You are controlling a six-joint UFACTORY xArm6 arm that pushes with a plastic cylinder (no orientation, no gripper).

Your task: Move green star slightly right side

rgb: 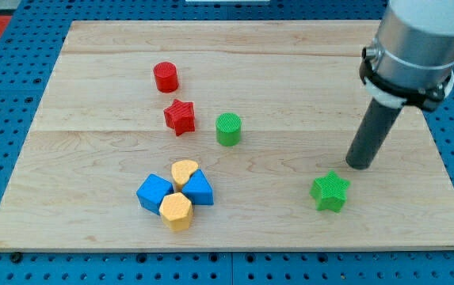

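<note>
Here, my tip (359,165) just above-right of green star (330,191), arm top cropped

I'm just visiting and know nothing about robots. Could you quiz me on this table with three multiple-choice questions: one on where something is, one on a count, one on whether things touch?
1. Where is my tip relative to the green star?
A. Above it and a little toward the view's right
B. Far off at the view's left
C. Below it, at the board's bottom edge

2. How many red blocks are on the board?
A. One
B. Two
C. Four

3. Is my tip touching the green star?
A. Yes, pressed against it
B. No, bare wood shows between them
C. It is resting on top of it

Answers:
1. A, the rod ends just up and right of the star.
2. B, a red cylinder and a red star.
3. B, a gap of wood separates them.
</note>
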